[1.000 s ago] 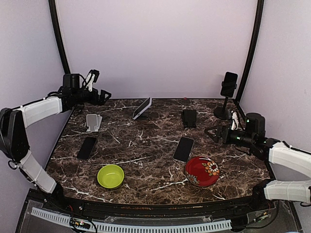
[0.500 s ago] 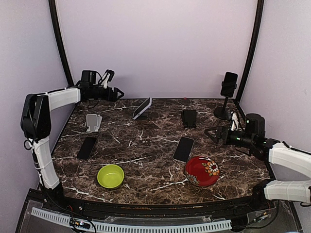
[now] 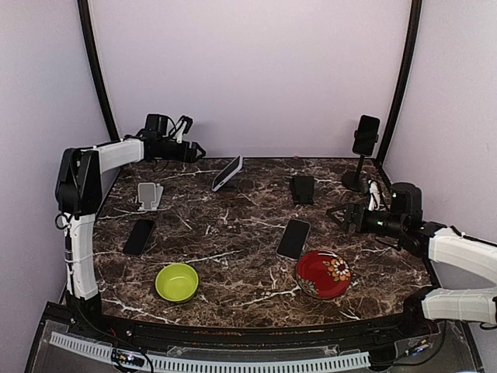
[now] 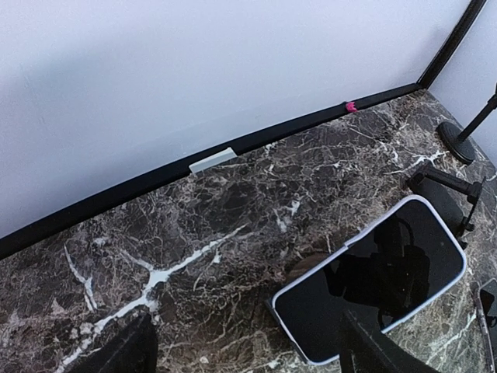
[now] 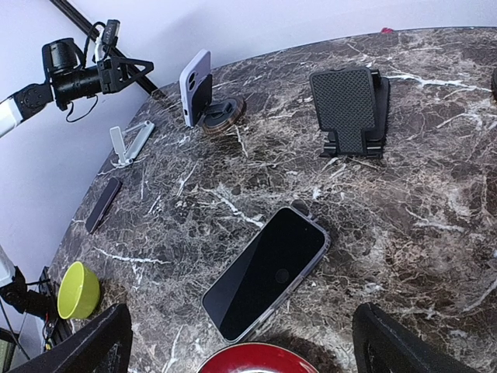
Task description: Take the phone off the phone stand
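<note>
Pale lilac walls (image 3: pixel 248 70), dark marble table (image 3: pixel 233 233), black posts (image 3: pixel 93 62)

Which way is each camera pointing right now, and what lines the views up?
Top external: above and behind the bases, looking down the table to the back wall; both arms show.
Left wrist: at the far-left corner, looking down at the propped phone; the left gripper, open, frames the bottom edge.
Right wrist: low on the right, looking left across the table over the flat phone; the right gripper, open, fills the bottom corners.
Shared: the propped phone shows in all three.
</note>
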Controlling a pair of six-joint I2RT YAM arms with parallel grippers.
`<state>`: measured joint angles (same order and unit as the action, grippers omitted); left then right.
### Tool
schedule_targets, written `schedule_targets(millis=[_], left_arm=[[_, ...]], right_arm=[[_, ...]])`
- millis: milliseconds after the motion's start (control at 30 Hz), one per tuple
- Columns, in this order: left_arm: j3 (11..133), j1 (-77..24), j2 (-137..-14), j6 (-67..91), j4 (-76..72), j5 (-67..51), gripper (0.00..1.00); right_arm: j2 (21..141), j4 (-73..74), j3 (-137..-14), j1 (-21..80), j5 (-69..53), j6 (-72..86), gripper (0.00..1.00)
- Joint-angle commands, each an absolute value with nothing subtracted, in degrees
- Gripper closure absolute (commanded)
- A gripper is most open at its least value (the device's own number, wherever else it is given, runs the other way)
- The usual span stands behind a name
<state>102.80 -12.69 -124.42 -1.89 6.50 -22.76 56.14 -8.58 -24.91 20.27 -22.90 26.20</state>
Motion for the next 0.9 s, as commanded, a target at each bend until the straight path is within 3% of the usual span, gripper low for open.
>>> schedule_targets(millis=[0, 367, 867], left_arm=[[108.57, -13.20, -127.80, -1.10, 10.82, -20.31, 0.19], [122.18, -14.65, -138.71, -1.76, 18.95, -16.30, 0.24], [125.99, -15.68, -144.68, -3.12, 20.89, -15.45, 0.25]], right_arm=[[56.88, -8.97, -25.58, 20.53, -22.39, 25.66, 0.01], [58.69, -8.98, -26.65, 20.49, -22.76, 25.64, 0.01], [58.53, -8.29, -26.87, 20.48, -22.50, 25.75, 0.01]])
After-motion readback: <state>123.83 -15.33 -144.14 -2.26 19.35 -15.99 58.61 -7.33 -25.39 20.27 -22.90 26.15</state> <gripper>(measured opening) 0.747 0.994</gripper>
